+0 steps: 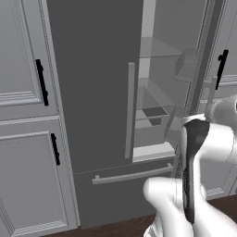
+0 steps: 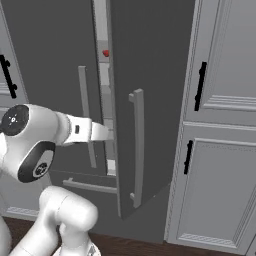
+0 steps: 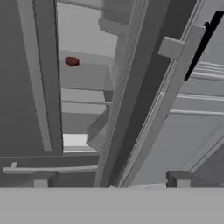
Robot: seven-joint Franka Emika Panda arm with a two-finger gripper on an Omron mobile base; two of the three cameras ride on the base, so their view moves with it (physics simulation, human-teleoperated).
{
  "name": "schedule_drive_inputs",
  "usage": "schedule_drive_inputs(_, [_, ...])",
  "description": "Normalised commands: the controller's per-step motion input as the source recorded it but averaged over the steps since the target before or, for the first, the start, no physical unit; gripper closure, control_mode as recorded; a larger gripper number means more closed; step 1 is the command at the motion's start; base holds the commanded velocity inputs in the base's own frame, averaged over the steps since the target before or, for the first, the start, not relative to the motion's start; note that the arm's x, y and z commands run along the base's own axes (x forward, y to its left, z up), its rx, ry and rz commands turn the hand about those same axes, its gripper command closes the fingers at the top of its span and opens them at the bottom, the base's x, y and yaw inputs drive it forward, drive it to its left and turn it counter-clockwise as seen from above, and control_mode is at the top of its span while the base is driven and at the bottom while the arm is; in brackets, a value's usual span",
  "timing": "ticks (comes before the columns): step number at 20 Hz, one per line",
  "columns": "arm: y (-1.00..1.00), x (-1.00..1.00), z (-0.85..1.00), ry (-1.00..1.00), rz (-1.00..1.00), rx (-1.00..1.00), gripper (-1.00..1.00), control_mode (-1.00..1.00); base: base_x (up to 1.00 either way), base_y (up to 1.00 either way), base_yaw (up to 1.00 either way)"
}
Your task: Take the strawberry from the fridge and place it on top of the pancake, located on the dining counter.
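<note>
The fridge [image 1: 92, 92] is tall and dark grey, and its right door [image 2: 155, 75] stands partly ajar. Through the gap a small red strawberry [image 2: 106, 53] lies on a pale upper shelf. In the hand view the strawberry [image 3: 72, 61] sits up and to the left, deep inside. My gripper [image 3: 109, 181] is open, its fingertips [image 3: 40, 179] wide apart with nothing held. The edge of the ajar door [image 3: 131, 87] runs up between them. My wrist [image 2: 97, 131] reaches to the door gap, well below the strawberry. The pancake and the dining counter are out of view.
Light grey panelled cabinets with black handles flank the fridge [image 1: 28, 115] [image 2: 220, 125]. The ajar door's long bar handle [image 2: 138, 145] juts toward me. Glass shelves and a drawer [image 1: 152, 115] fill the interior. The left door [image 1: 132, 111] is closed, and a lower drawer handle [image 1: 132, 175] lies below.
</note>
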Motion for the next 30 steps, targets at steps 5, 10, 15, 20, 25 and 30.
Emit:
schedule_drive_inputs(5, [0.96, 0.54, 0.00, 0.15, 0.00, -0.28, -1.00, -1.00, 0.00, 0.00, 0.00])
schedule_drive_inputs(10, [0.48, 0.98, -0.04, 0.10, 0.00, -0.20, -1.00, -1.00, 0.00, 0.00, 0.00])
schedule_drive_inputs(15, [0.02, 0.91, -0.18, 0.07, 0.00, -0.14, -1.00, -1.00, 0.00, 0.00, 0.00])
schedule_drive_inputs(20, [-0.01, 0.77, -0.25, 0.03, 0.00, -0.11, -1.00, -1.00, 0.00, 0.00, 0.00])
schedule_drive_inputs(25, [-0.14, 0.66, -0.28, 0.01, -0.01, -0.08, -1.00, -1.00, 0.00, 0.00, 0.00])
schedule_drive_inputs(30, [-0.35, 0.61, -0.29, 0.05, -0.08, -0.05, -1.00, -1.00, 0.00, 0.00, 0.00])
